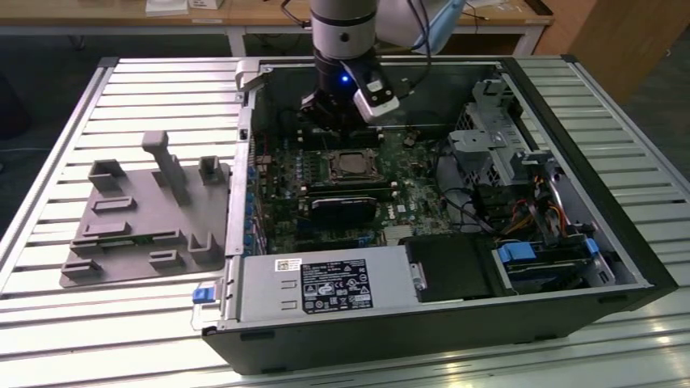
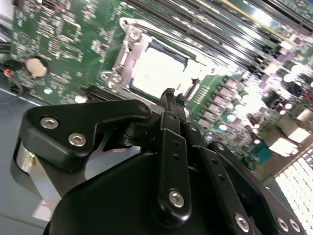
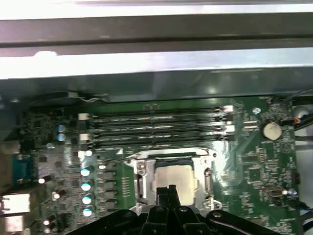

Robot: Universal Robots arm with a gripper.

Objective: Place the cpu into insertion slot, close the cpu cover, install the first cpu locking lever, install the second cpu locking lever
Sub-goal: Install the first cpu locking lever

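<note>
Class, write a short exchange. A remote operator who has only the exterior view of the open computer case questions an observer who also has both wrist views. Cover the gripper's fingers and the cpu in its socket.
Operator: From the exterior view I cannot judge the tool tip. Open or shut?
Observer: In the second wrist view the gripper has its fingers pressed together, with nothing between them.
Operator: Is the cpu seated?
Observer: In the first wrist view its pale top shows through the window of the cpu cover, which appears to lie flat around it.
</note>
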